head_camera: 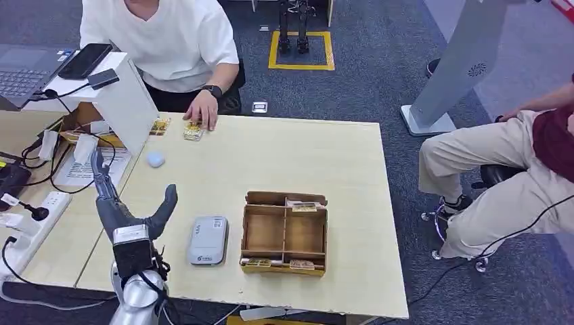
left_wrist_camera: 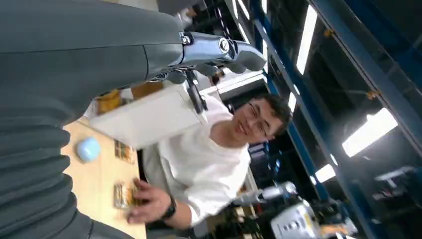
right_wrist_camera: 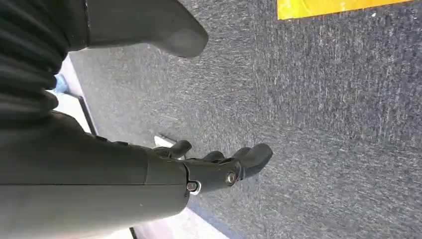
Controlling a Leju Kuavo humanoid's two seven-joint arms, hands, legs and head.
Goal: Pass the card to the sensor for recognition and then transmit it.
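Wooden table (head_camera: 338,156) stood on grey carpet. At its near edge the left hand (head_camera: 125,203) hovered spread and empty, beside the sensor (head_camera: 208,240) and a box (head_camera: 285,232). By the far edge a person's hand (head_camera: 202,110) rested on a card (head_camera: 193,131). Over the carpet, the right hand (right_wrist_camera: 219,167) hung spread open, empty.

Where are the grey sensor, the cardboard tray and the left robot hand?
grey sensor (head_camera: 208,240), head view, middle of its top face.
cardboard tray (head_camera: 284,233), head view, centre divider wall.
left robot hand (head_camera: 125,210), head view, palm between thumb and fingers.
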